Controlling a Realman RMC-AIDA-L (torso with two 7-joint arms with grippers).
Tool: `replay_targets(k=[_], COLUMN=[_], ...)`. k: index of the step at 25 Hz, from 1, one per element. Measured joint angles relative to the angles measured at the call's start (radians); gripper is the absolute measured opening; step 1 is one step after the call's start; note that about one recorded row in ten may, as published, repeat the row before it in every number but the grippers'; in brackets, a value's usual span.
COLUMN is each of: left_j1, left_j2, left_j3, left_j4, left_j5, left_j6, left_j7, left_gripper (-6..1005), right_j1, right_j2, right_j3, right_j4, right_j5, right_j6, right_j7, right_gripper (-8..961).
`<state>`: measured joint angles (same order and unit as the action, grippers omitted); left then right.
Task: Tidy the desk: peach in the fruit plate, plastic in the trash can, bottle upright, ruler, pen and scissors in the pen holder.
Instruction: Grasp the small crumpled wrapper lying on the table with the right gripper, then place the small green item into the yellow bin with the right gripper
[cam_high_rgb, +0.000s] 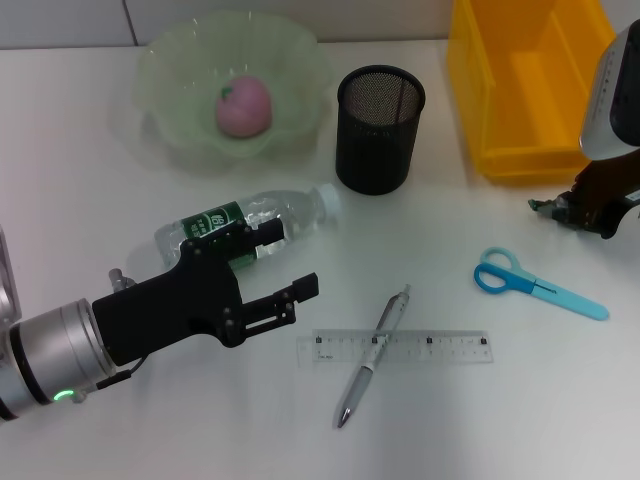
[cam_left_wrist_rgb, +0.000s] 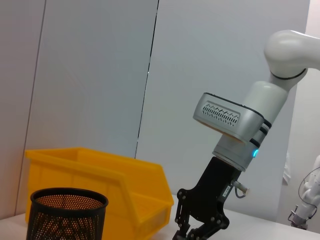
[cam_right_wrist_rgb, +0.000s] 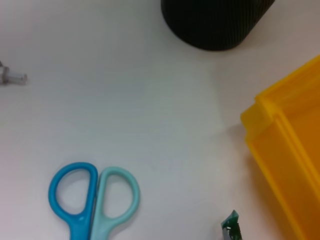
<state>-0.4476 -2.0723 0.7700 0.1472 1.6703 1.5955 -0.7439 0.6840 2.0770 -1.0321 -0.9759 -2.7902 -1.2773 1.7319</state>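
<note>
- Left claw (cam_high_rgb: 285, 258) hangs low over the bottle (cam_high_rgb: 250, 222), fingers spread wide, nothing held; one finger sits over the bottle body, the other on the near side of it.
- Bottle lies on its side on the counter (cam_high_rgb: 90, 230), long axis running from the robot's left, slightly nearer, to the cap end toward the pen holder (cam_high_rgb: 379, 128). The claw's opening doesn't straddle that axis yet, so a closing grasp doesn't seem the likely next step.
- Left arm is clearly the nearer one for the bottle.
- Right claw (cam_high_rgb: 565, 210) is at the far right by the yellow bin (cam_high_rgb: 520, 95), gripping a small green scrap of plastic (cam_high_rgb: 537, 205); probably headed for the bin.
- Peach (cam_high_rgb: 245, 107) already sits in the fruit plate (cam_high_rgb: 170, 70).
- Pen (cam_high_rgb: 373, 357) lies across the ruler (cam_high_rgb: 395, 347), touching; scissors (cam_high_rgb: 538, 283) lie apart to the right, all flat on the counter.
- White, smooth counter; free room around the bottle for standing it up.
</note>
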Motion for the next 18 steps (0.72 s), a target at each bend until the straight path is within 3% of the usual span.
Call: replay_targets(k=[13,18], left_j1=[0.000,-0.001], left_j2=[0.000,0.000], left_j3=[0.000,0.000], left_j4=[0.000,0.001], left_j5=[0.003,0.005], left_j6=[0.000,0.003], left_j7=[0.003,0.004], left_gripper=[769,769], right_j1=[-0.013,-0.032], right_j2=[0.000,-0.010], right_j3=[0.010,0.101], right_j4=[-0.116,-0.183], right_j5=[0.036,0.162], right_j6=[-0.142,-0.261], right_j7=[0.022,0.010], right_gripper=[76,55])
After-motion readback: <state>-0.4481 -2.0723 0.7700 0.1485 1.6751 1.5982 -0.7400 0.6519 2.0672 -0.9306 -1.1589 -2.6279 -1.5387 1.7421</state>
